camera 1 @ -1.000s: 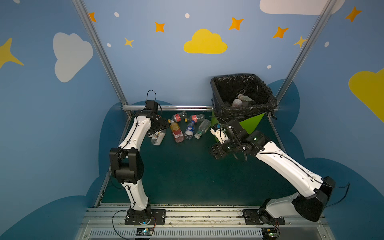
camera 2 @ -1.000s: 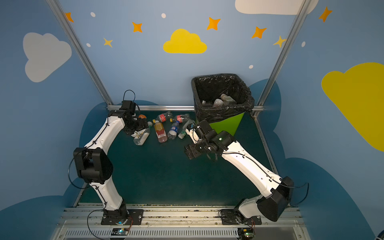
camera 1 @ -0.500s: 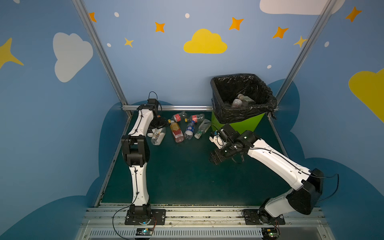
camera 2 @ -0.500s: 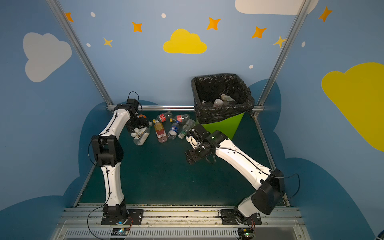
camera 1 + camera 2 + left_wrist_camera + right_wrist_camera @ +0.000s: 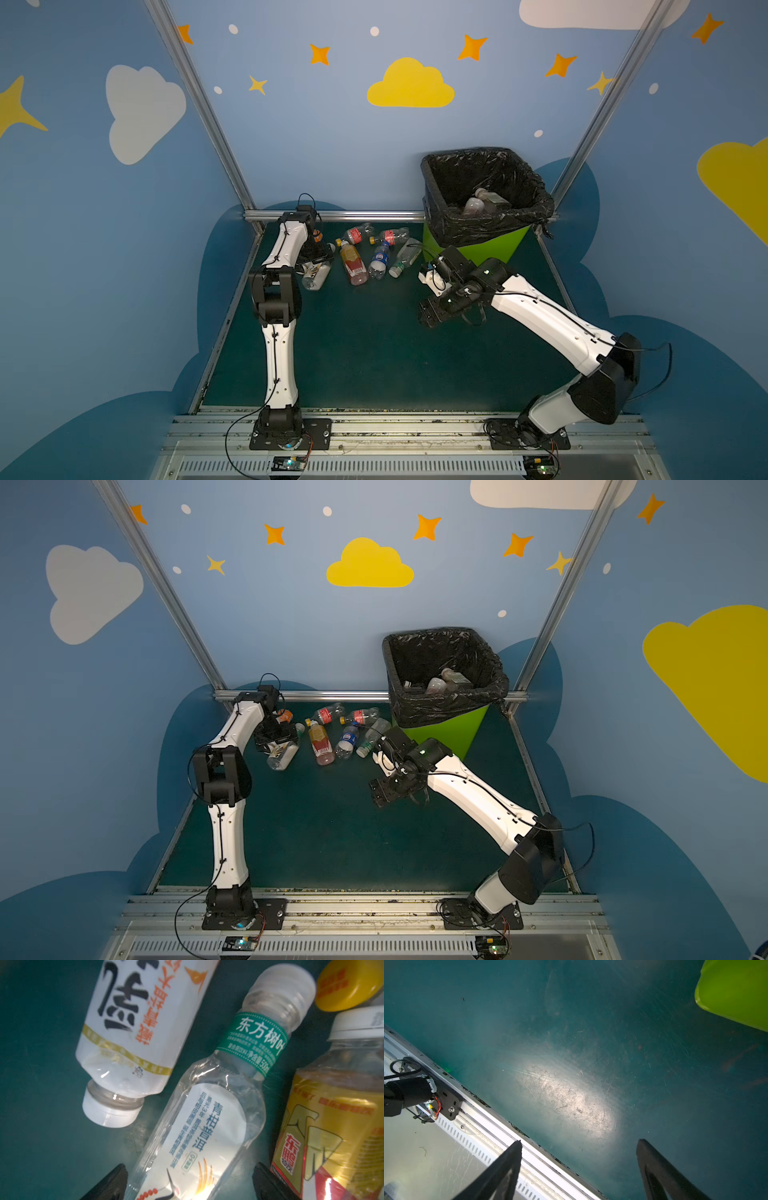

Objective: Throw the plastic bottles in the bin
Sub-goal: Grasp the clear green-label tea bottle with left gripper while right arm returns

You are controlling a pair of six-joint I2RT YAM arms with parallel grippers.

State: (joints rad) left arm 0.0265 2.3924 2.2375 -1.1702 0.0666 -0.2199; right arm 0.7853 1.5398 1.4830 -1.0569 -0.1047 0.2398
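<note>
Left claw (image 5: pixel 190 1165) open astride the clear green-banded bottle (image 5: pixel 207 1122), at 11 o'clock on the surface (image 5: pixel 374 353); bin (image 5: pixel 478 251) at 1 o'clock. Right claw (image 5: pixel 579 1141) open, empty. Risk: one finger (image 5: pixel 268 1182) crowds the yellow-labelled bottle (image 5: pixel 332 1126); closing may snag it or squeeze the target out.

I count seven plastic bottles (image 5: pixel 353 264) loose on the counter (image 5: pixel 374 353): two red-label, one each yellow-red, blue-label, green-cap, orange-label, clear. One bin (image 5: pixel 478 249), at least two more bottles inside. My tools: two, left tool (image 5: pixel 190 1167) and right tool (image 5: pixel 580 1141).
</note>
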